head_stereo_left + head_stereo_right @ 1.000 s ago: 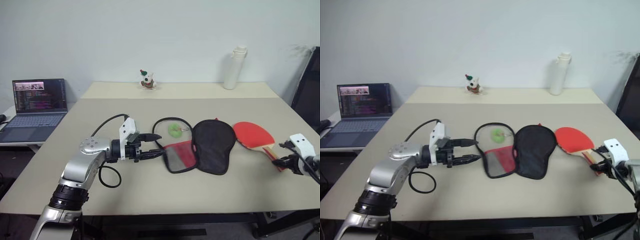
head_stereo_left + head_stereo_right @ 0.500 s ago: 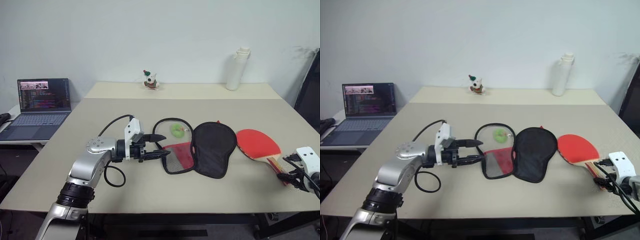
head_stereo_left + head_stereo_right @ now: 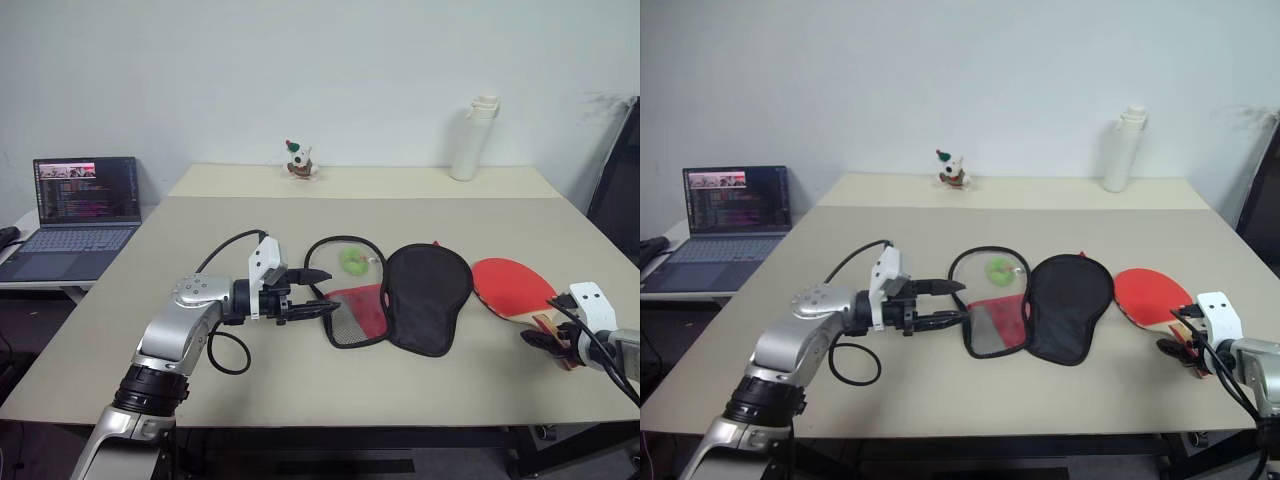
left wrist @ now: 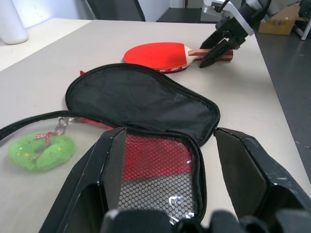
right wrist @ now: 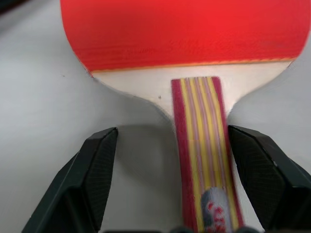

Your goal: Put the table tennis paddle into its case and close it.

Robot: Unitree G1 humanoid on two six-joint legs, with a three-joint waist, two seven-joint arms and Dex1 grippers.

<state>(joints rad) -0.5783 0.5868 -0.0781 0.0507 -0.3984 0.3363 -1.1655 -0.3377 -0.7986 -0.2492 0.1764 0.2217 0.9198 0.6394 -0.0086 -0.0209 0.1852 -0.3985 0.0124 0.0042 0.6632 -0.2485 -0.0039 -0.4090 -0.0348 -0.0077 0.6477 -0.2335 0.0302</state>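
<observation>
The table tennis paddle (image 3: 510, 284) lies flat on the table's right side, red face up, with its striped handle (image 5: 200, 165) pointing at my right gripper (image 5: 172, 138). That gripper is open, one finger on each side of the handle with a gap on the left side only. The case (image 3: 428, 294) lies open at the table's middle, black flap to the right, red mesh half (image 4: 155, 167) to the left and a green pom-pom (image 3: 351, 260) behind. My left gripper (image 3: 330, 290) is open and level, its fingers (image 4: 245, 170) straddling the mesh end of the case.
At the table's far edge stand a white bottle (image 3: 472, 138) and a small figurine (image 3: 297, 160). An open laptop (image 3: 75, 215) sits on a side surface to the left. A dark chair (image 3: 620, 180) stands past the right edge. Bare tabletop (image 3: 300, 380) lies in front of the case.
My right gripper has come in to the left, back toward the paddle's handle end, after drifting away half a second ago. The left arm, case and paddle have kept still. The view itself shifted slightly.
</observation>
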